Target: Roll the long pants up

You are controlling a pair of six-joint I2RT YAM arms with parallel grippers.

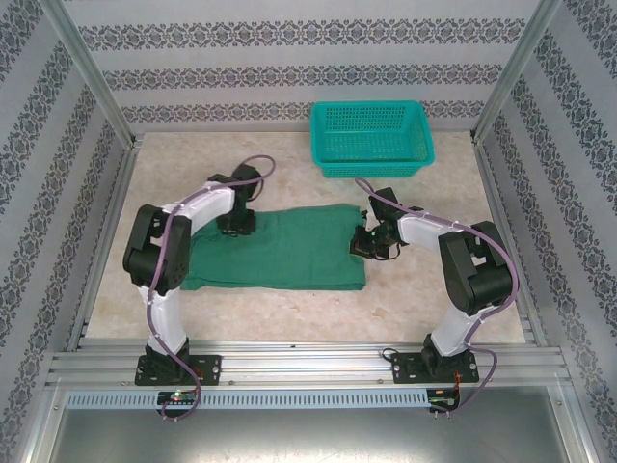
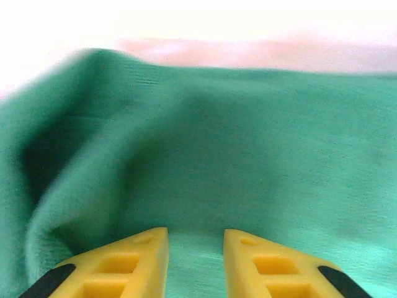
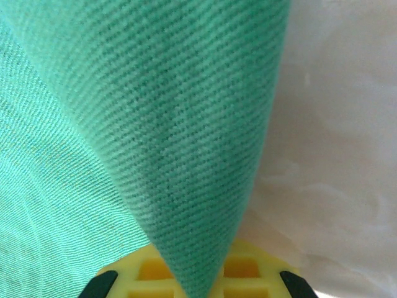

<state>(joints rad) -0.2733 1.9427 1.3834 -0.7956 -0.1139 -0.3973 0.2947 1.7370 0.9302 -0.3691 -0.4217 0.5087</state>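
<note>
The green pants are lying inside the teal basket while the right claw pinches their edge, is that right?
Not quite: the top external view shows the long pants spread on the table in front of the teal basket, not inside it. The right gripper does pinch their edge.

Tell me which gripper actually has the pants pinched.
The right gripper, shut on a lifted fold at the right edge of the long pants. The left gripper has its fingers apart over the cloth.
</note>
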